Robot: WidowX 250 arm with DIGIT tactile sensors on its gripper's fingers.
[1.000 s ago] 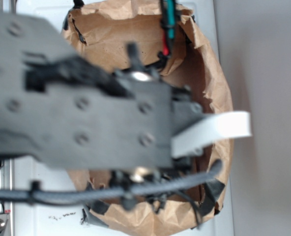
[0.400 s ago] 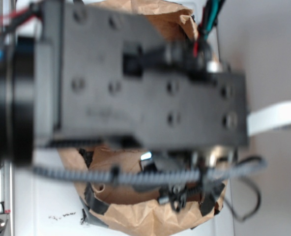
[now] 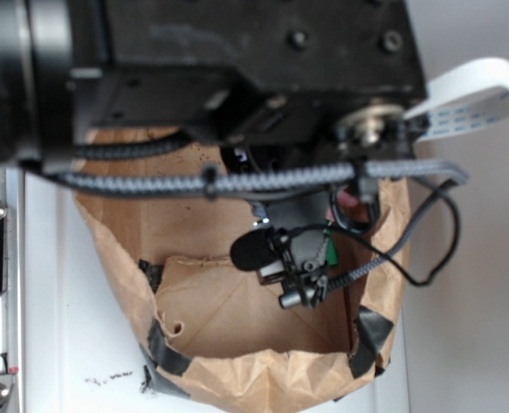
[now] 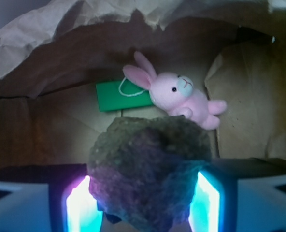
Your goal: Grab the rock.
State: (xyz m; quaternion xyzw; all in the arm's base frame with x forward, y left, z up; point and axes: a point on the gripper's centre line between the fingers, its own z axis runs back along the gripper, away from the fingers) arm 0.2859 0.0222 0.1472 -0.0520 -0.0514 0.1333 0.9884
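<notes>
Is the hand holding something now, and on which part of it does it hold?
Yes. The hand holds the rock, its two glowing fingers pressed against the rock's left and right lower sides.

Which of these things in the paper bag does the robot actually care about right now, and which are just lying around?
Part of the job:
- rough, speckled grey-brown rock, sitting between the gripper's glowing fingers
- the gripper itself

Just lying about:
- pink plush bunny
- flat green rectangular block, partly behind the bunny
- crumpled brown paper bag holding everything
</notes>
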